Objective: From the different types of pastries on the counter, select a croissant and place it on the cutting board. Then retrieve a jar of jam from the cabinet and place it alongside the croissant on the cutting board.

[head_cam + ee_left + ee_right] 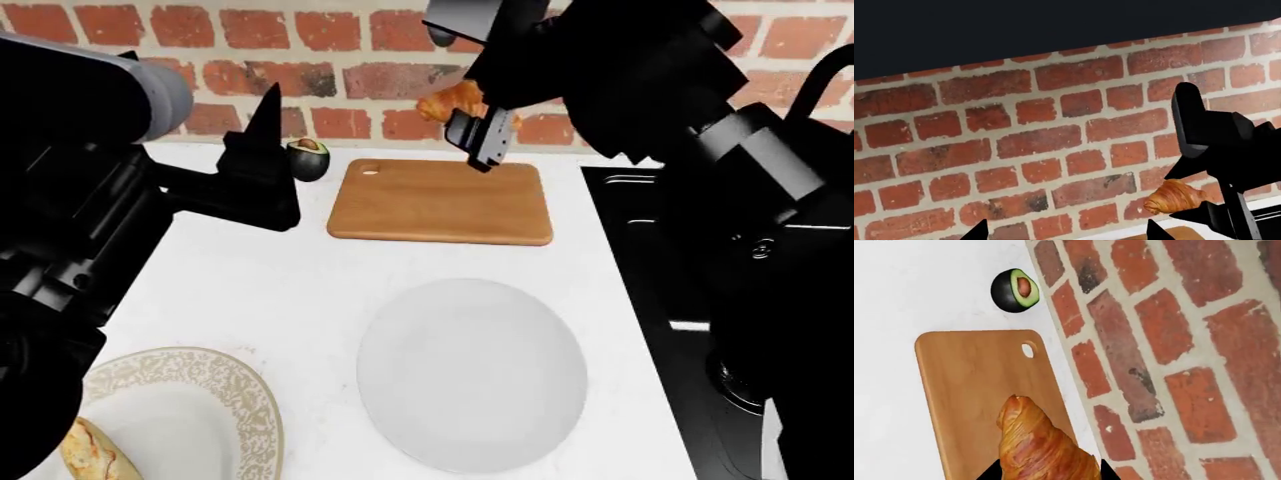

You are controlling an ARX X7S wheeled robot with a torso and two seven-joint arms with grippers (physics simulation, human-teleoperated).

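Observation:
My right gripper [470,125] is shut on the golden-brown croissant [457,103] and holds it in the air above the far edge of the wooden cutting board [441,200]. The right wrist view shows the croissant [1041,440] between the fingertips, over the board [974,385]. The left wrist view shows the croissant [1175,196] in the right gripper against the brick wall. My left gripper [1066,231] is open and empty, raised at the left above the white counter [280,290]. The pale baguette-like bread [96,455] lies on a patterned plate. The jar of jam is out of view.
A halved avocado [308,158] sits left of the board, close to my left gripper. A round white plate [471,370] lies in front of the board. A patterned plate [200,410] is at the front left. The black stove [667,250] is at the right. A brick wall [347,80] stands behind.

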